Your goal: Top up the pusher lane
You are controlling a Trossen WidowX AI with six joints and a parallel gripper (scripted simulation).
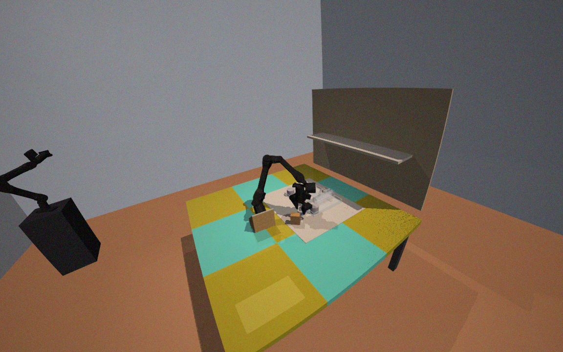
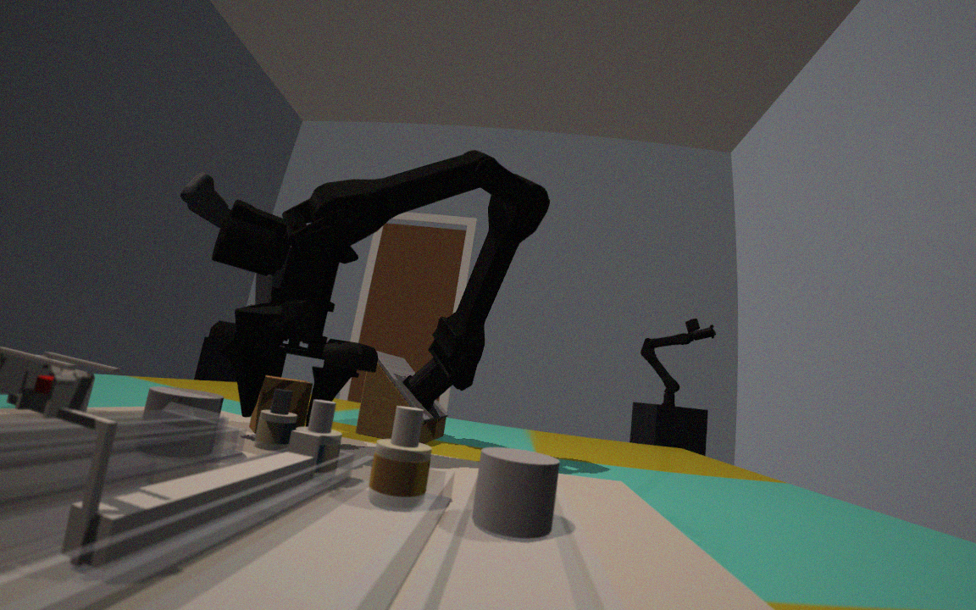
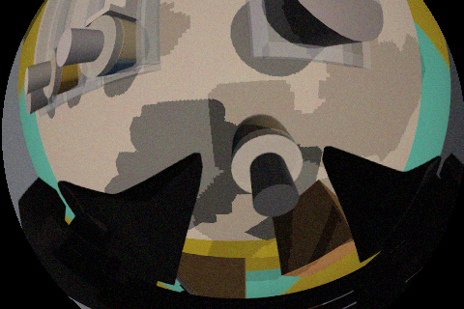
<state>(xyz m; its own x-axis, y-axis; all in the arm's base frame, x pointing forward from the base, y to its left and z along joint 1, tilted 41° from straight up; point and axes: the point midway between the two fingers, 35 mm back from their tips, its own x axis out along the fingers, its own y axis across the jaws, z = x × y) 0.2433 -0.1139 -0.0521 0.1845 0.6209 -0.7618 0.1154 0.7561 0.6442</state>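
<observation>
Wrist view: tool (image 3: pixel 258 187) spread apart, straddling the loose jar (image 3: pixel 265 170) upright on the table's mat (image 3: pixel 193 65) without contact; exterior view also shows the lane jar (image 2: pixel 322 428) inside its sprung lane (image 2: pixel 196 485).

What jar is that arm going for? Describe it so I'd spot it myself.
On the cream mat on the chequered table, find the black arm's open fingers. The small jar with a narrow grey cap stands between them. Alone among the capped jars, it has a small brown box right beside it.

Seemingly unmarked matte-black jointed arm (image 2: pixel 430 193)
</observation>
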